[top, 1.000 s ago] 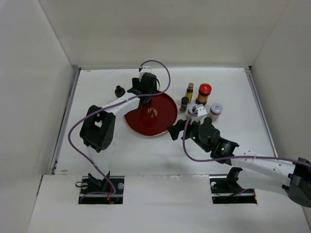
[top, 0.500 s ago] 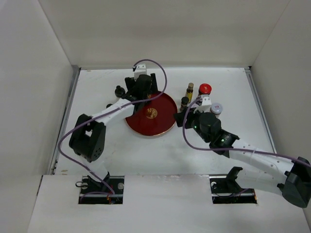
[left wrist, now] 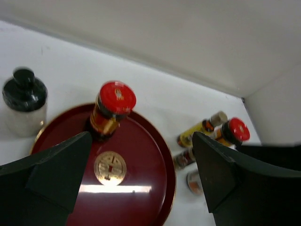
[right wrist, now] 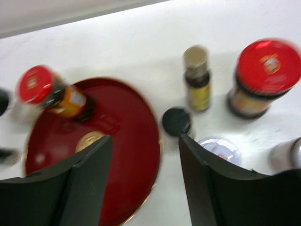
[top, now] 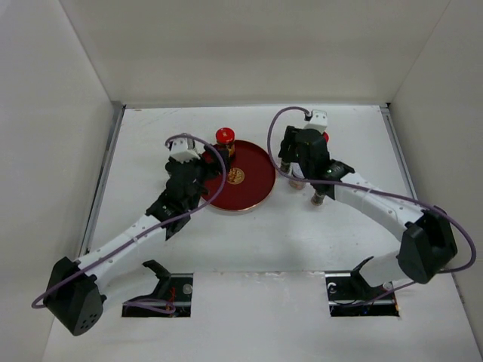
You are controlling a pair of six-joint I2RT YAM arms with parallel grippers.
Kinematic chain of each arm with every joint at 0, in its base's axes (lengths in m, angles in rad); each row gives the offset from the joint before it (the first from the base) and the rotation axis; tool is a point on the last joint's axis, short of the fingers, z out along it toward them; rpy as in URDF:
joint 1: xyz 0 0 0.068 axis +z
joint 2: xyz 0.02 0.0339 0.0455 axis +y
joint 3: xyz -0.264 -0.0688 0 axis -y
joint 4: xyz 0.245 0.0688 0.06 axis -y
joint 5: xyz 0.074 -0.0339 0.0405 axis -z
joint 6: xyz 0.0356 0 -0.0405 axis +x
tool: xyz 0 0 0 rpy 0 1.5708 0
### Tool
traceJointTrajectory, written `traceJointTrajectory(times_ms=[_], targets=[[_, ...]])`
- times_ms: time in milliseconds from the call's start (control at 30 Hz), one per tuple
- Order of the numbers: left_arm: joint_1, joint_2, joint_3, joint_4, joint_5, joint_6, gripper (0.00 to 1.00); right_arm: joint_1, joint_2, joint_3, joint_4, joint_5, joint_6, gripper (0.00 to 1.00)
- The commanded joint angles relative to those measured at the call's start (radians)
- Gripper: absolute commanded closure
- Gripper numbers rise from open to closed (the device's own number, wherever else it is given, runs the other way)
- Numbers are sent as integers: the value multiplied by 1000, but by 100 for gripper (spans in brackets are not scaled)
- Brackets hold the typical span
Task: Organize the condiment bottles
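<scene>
1 red-capped jar [left wrist: 111, 110], upright, ahead of left pincer [left wrist: 141, 141]

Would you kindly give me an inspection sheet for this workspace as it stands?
Surface: white table, round red tray on it.
Job's things: one red-capped dark jar standing on tray; white black-capped bottle beside tray; slim amber bottle, second red-capped jar, black-capped spice jar, silver-lidded jar grouped off tray.
Clutter: nothing seen.
Grippers: left gripper, right gripper both open, empty.
Cables: purple cables loop along both arms.
Surroundings: white enclosure walls.
</scene>
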Motion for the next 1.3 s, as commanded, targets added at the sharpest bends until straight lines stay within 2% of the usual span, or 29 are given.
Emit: traceJointTrajectory(times_ms=[0, 67, 267, 433, 567, 867, 1100, 1267], targets=[[-35, -51, -147, 124, 70, -83, 13, -36, 55, 114, -51, 109, -83, 31], [-46, -74, -225, 190, 73, -102, 17, -55, 102, 174, -63, 123, -113, 28], [-64, -46, -325, 350, 124, -63, 17, -108, 246, 332, -126, 141, -184, 26], [-55, -45, -418, 500, 145, -5, 18, -135, 332, 395, -149, 132, -186, 29], [-104, 29, -429, 569, 144, 9, 18, -136, 383, 428, -124, 122, -198, 33], [-86, 79, -443, 603, 151, -11, 17, -161, 486, 502, -129, 106, -204, 46], [-52, 107, -451, 623, 173, -42, 17, -179, 519, 533, -153, 86, -186, 49], [-4, 104, -463, 623, 213, -85, 17, -187, 529, 547, -178, 77, -173, 59]])
